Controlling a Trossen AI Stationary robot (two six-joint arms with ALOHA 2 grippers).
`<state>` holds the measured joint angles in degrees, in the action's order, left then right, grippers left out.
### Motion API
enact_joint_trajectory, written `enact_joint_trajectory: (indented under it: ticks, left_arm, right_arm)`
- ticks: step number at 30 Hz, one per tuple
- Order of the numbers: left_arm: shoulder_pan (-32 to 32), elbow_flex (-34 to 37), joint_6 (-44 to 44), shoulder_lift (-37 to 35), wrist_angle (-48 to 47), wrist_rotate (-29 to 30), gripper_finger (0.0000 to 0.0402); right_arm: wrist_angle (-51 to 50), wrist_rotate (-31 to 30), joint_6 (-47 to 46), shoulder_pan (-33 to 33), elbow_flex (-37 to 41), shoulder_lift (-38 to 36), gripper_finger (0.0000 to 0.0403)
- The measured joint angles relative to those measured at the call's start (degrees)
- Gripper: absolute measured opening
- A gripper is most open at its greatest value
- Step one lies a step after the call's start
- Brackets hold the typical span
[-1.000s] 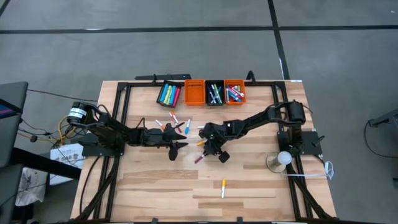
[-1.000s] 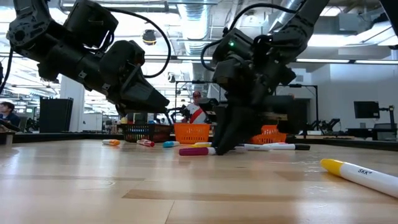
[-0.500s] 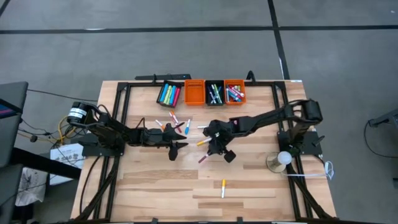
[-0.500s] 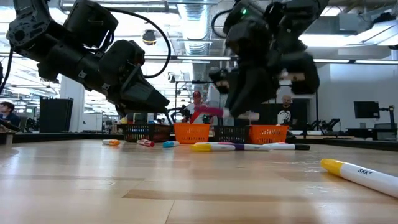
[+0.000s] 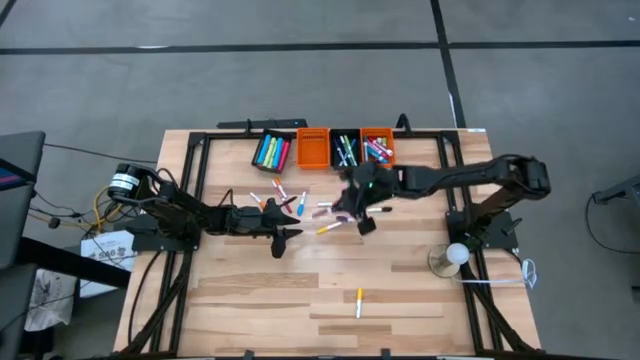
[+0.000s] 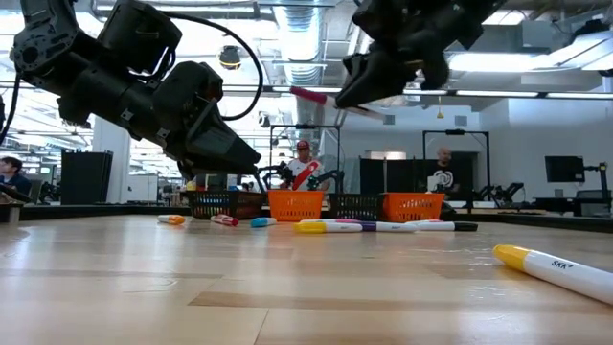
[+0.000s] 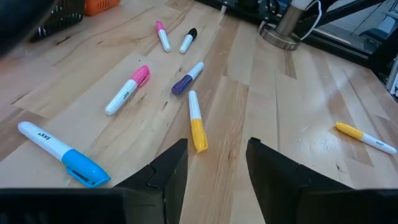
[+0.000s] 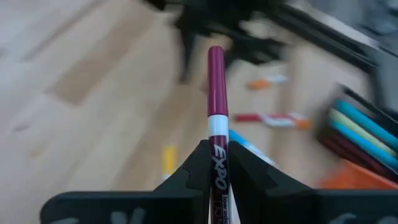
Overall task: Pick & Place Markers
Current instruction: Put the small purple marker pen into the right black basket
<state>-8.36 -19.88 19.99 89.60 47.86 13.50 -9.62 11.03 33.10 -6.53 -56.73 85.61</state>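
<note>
My right pincer [image 8: 216,163], grasping a magenta marker [image 8: 215,87] raised above the tabletop [image 5: 400,290]; its lettering shows only at the wrist. My left pincer [image 7: 214,163] waits released.

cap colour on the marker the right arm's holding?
Dark magenta cap, white barrel, on the marker between the right gripper's fingers. Right wrist view shows it best.

Four bins [image 5: 313,147] in row; two arms; one lone yellow marker [image 5: 359,300].
</note>
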Motion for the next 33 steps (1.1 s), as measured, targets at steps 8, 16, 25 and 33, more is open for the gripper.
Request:
enact_joint_trajectory:
  ticks: [8,16,25,33]
  left_arm:
    - [0.0,0.0,0.0,0.0,0.0,0.0,0.0159]
    - [0.0,0.0,-0.07,0.0,0.02,0.26,0.0159]
    - [0.0,0.0,-0.17,0.0,0.03,0.45,0.0159]
    - [0.0,0.0,-0.17,0.0,0.02,0.44,0.0159]
  right_arm:
    - [10.74,-2.21,-12.98,-13.15,-0.07,0.68,0.0025]
    - [24.75,-2.01,-30.12,-25.22,-0.04,8.27,0.0031]
    - [32.69,-2.62,-39.37,-30.77,-0.02,19.31,0.0036]
    - [31.48,-3.7,-39.37,-31.7,-0.02,21.56,0.0026]
